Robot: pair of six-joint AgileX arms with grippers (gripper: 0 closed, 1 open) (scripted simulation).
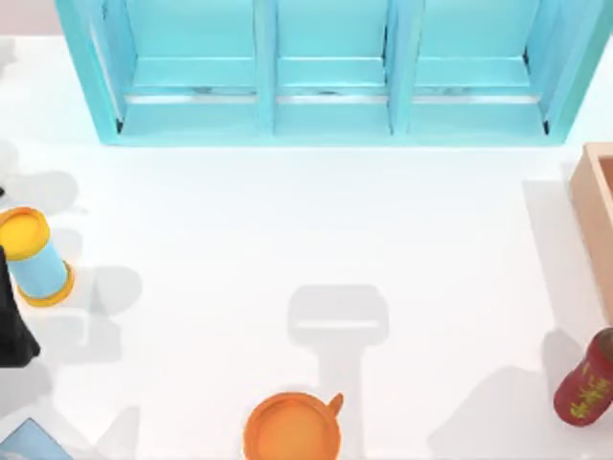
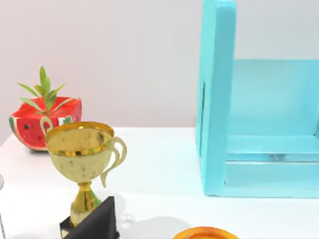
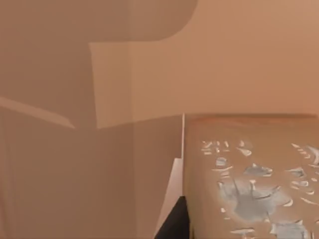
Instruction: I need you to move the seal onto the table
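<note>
The table point(image 1: 287, 240), a broad white surface, carries every item noted. The turquoise shelf unit point(image 1: 330, 67) stands along the far edge, with three compartments facing the near side; the left wrist view takes in one end of it point(image 2: 217, 99). The pale wooden box point(image 1: 596, 211) sits at the right edge of the table, and the right wrist view looks at its inner walls point(image 3: 65, 164). The left arm point(image 1: 11, 326) is at the left edge of the table, parked. The dark red bottle point(image 1: 586, 379) with yellow lettering stands upright at the near right, near the box but apart from it. The orange cup point(image 1: 292, 428) stands at the near edge, about centre, with its handle toward the right. A blue can with yellow ends point(image 1: 34, 257) stands upright at the left, just beside the left arm. The left wrist view shows a gold trophy point(image 2: 84, 159) upright on a dark base, with a watermelon-shaped planter point(image 2: 42, 122) farther off. The seal point(image 3: 249, 179), a tan-brown block with a worn white mark on the face shown, is inside the wooden box, close to its walls. The right gripper point(image 3: 174, 224) is in the box, just beside the seal; whether it grasps the seal cannot be told. The left gripper point(image 2: 97, 224) hangs near the trophy base; its state cannot be told.
</note>
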